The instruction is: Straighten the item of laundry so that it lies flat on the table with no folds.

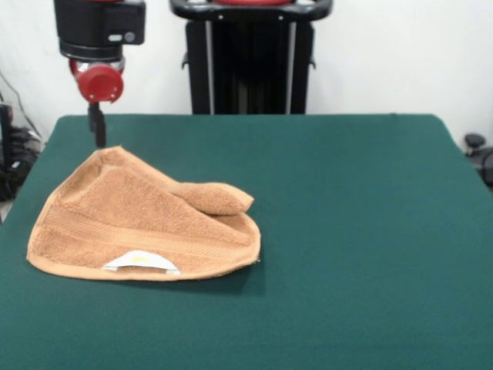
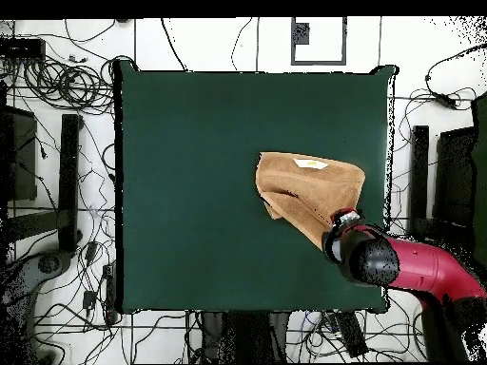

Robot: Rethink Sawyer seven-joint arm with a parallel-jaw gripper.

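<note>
Front view: the arm comes down at upper left, black housing w/ a red round part under it, and a thin dark stub below that, which is all that shows of the fingers (image 1: 98, 127). Tip hangs over the far corner of the towel (image 1: 146, 223); can't tell if it touches the cloth. Only one dark prong can be made out, so can't tell how far apart the fingers stand. The towel spreads from right under the fingers toward the camera and to the picture's right, on the left part of the table (image 1: 354, 231). It isn't flat: a rolled fold (image 1: 219, 198) bulges up on the side away from the fingers, and the cloth lies doubled over itself. Woven band runs across the lower layer. White label (image 1: 141, 263) sits at the edge farthest from the fingers, nearest the camera. The rest of the green felt, to the right of the fingers, is bare. Black pedestal (image 1: 250, 58) stands behind the table's far edge, right of the arm.

Overhead view: the red arm (image 2: 428, 271) enters from lower right, its black wrist head covers the fingers, so their state is hidden here too. Wrist sits over the towel's (image 2: 309, 190) lower-right corner, near the table's (image 2: 190, 190) right edge. Towel runs up and left from there; label (image 2: 311, 164) at its top edge, away from the wrist. Cables (image 2: 67, 86) lie on the floor round the table.
</note>
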